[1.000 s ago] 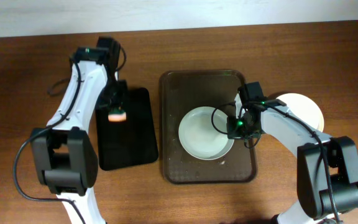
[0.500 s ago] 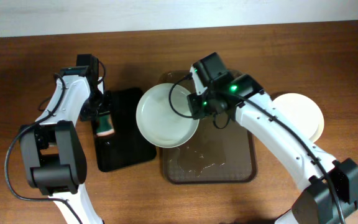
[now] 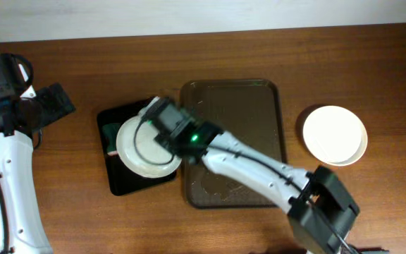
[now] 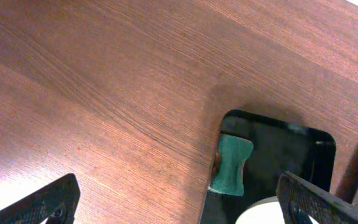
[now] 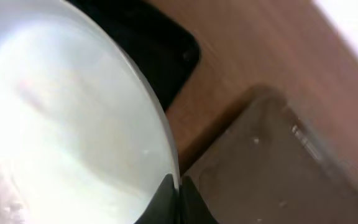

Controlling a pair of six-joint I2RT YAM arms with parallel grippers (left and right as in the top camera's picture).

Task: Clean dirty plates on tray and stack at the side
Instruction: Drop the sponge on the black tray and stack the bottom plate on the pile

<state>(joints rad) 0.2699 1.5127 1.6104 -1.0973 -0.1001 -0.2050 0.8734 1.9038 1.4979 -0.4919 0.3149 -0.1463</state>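
My right gripper (image 3: 175,141) is shut on the right rim of a white plate (image 3: 141,147) and holds it over the small black tray (image 3: 125,180). In the right wrist view the plate (image 5: 61,124) fills the left side, its rim pinched between the dark fingertips (image 5: 166,199). The dark brown tray (image 3: 232,106) holds no plate, only wet specks. A stack of white plates (image 3: 335,134) sits on the table at the right. My left gripper (image 3: 53,102) is far left, open and holding nothing, as the left wrist view shows (image 4: 185,202).
A green sponge (image 4: 232,165) lies at the left edge of the black tray (image 4: 291,155), partly under the held plate in the overhead view. My right arm (image 3: 252,166) stretches diagonally over the brown tray. Bare wooden table (image 4: 104,93) surrounds the trays.
My right arm lifted the plate off the brown tray and carried it left over the black tray. My left gripper let go of the sponge, opened and pulled back to the far left.
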